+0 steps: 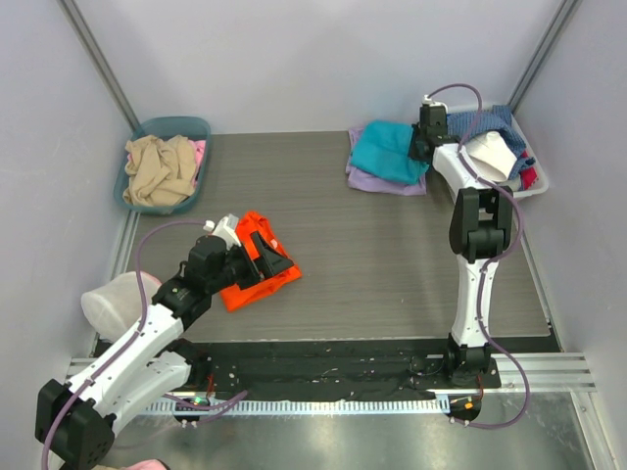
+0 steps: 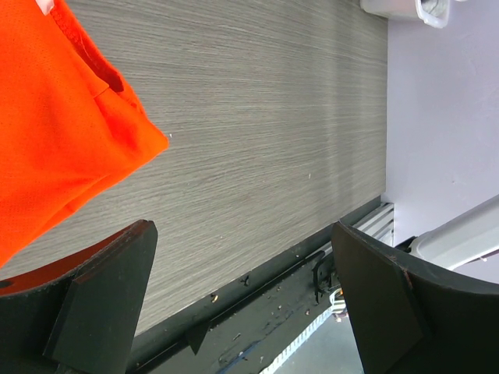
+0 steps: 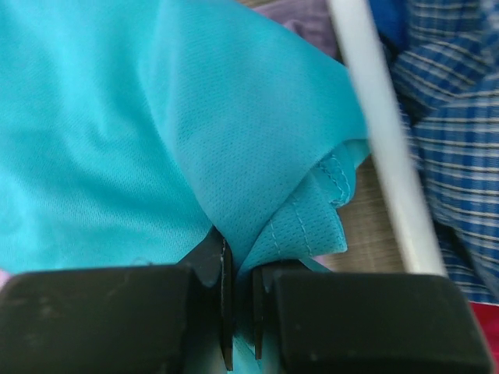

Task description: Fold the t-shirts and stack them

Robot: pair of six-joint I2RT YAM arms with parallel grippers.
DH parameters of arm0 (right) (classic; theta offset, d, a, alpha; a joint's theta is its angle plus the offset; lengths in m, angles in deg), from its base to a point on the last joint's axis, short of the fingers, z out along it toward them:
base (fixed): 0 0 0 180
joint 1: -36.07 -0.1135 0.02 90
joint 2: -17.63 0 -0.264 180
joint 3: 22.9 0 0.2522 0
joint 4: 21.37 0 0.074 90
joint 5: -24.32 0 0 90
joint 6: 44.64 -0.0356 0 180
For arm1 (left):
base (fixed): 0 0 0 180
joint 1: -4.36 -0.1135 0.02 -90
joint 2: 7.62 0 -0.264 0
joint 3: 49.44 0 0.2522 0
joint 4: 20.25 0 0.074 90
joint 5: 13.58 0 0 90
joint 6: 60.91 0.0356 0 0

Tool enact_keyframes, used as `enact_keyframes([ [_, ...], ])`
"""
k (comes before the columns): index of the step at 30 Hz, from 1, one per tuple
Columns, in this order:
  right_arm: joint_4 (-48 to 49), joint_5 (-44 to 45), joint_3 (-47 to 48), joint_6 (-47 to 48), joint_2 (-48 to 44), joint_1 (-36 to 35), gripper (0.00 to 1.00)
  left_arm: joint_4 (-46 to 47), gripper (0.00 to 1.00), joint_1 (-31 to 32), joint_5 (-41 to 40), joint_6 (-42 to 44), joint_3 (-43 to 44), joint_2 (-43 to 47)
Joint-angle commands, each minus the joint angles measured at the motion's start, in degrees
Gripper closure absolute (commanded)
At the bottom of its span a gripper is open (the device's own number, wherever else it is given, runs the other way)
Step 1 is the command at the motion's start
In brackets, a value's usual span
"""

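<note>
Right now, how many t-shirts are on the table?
3. Orange t-shirt near left, by the left gripper; teal t-shirt far right, pinched by the right gripper, atop the lavender t-shirt. More may hide underneath.

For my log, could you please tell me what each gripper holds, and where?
The right gripper pinches the teal shirt by a fold at its hemmed edge; the left gripper is open, holding nothing.

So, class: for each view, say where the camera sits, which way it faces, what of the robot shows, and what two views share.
Top external: above and behind, facing down at the table; left arm and right arm show.
Left wrist: on the left arm, facing down past the open left tool at the orange shirt.
Right wrist: on the right arm, facing the teal shirt pinched in the shut right tool.
Shared: top and left wrist both show the orange shirt.
</note>
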Motion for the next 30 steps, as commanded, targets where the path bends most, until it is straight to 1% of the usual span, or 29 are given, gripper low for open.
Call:
enact_keyframes([
  [1,-2.04,3.24,4.12,-0.13,-1.95,1.44,0.93,1.7,0.01,-0.21,0.96,-0.43,-0.4,0.8],
  [2,-2.58,3.59,4.48,-0.13,-1.59,1.44,0.71,1.7,0.0,-0.21,1.04,-0.43,-0.4,0.71],
  [4,-3.37,4.99,4.84,-0.13,-1.33,1.53,0.48,1.79,0.0,-0.3,1.13,-0.43,-0.4,0.63],
  [5,-3.37,5.26,4.93,-0.13,-1.59,1.53,0.35,1.87,0.0,-0.21,1.22,-0.52,-0.4,0.62],
  [6,-3.29,5.52,4.75,-0.13,-1.94,1.53,0.31,1.79,0.0,-0.3,1.22,-0.43,-0.49,0.54],
  [8,-2.85,5.44,4.23,-0.3,-3.61,1.53,0.26,1.88,0.0,-0.3,1.22,-0.43,-0.4,0.54],
  [11,-2.32,3.34,3.52,-0.48,-6.42,1.44,0.22,1.35,0.0,-0.3,0.87,0.27,0.21,0.54],
  [15,-1.53,-1.5,0.19,-1.18,-11.42,0.74,0.21,-2.07,0.0,-0.3,-1.76,3.08,4.25,-0.43],
  [16,-1.53,-1.85,-1.91,-1.27,-12.48,0.3,0.2,-3.99,0.0,-0.3,-3.68,3.78,5.3,-1.47],
  [18,-0.74,-2.21,-4.72,-1.88,-16.34,-0.58,0.19,-5.24,0.0,-0.3,-5.01,5.1,8.2,-2.89],
  [19,-0.04,-2.38,-7.87,-2.06,-17.75,-1.45,0.19,-5.33,0.0,-0.3,-5.72,5.28,8.65,-3.85],
  [21,1.37,-2.12,-10.62,-2.15,-21.25,-2.6,0.19,-4.46,0.0,-0.21,-5.63,4.85,9.18,-4.3],
  [22,1.98,-1.95,-12.89,-2.06,-22.23,-3.74,0.18,-3.5,0.0,-0.21,-5.37,4.41,9.09,-4.47],
  [24,3.82,-3.25,-14.49,-1.71,-23.56,-4.53,0.18,-2.7,0.0,-0.3,-5.02,3.53,8.39,-4.3],
  [26,4.27,-4.14,-13.98,-0.92,-22.52,-5.33,0.18,-1.99,0.0,-0.3,-4.67,3.09,7.08,-3.6],
  [30,4.36,-4.06,-8.62,-0.74,-15.58,-5.86,0.18,-1.9,0.0,-0.21,-4.23,2.21,4.88,-1.58],
])
